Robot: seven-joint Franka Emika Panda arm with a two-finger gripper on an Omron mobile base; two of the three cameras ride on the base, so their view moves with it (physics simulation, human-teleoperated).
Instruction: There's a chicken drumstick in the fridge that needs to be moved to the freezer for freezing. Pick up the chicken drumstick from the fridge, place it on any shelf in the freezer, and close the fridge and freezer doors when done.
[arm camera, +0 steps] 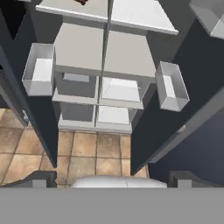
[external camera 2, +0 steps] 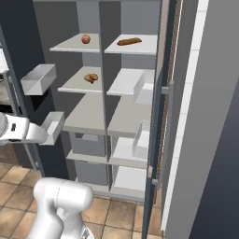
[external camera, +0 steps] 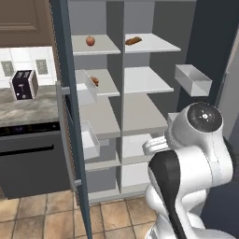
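The chicken drumstick (external camera: 94, 80) (external camera 2: 91, 77) lies on the second shelf (external camera: 105, 86) of the left compartment, the fridge (external camera: 95, 121), whose slabs are greyer. A sliver of the drumstick (arm camera: 81, 1) shows at the top edge of the hand view. The freezer (external camera: 144, 79) is the right compartment, with whiter shelves. Both doors stand wide open: the left one (external camera: 70, 116) edge-on, the right one (external camera 2: 161, 116) edge-on. My gripper (arm camera: 114, 178) hangs back from the unit at mid height. It is open, its fingertips (arm camera: 43, 178) far apart with nothing between them.
A red-orange apple (external camera: 90, 40) sits on the top left shelf and a longer brown stick of food (external camera: 133, 40) on the top right one. Clear bins (external camera: 193, 79) (external camera 2: 37, 77) jut from both doors. A toaster (external camera: 24, 85) stands on the counter to the left.
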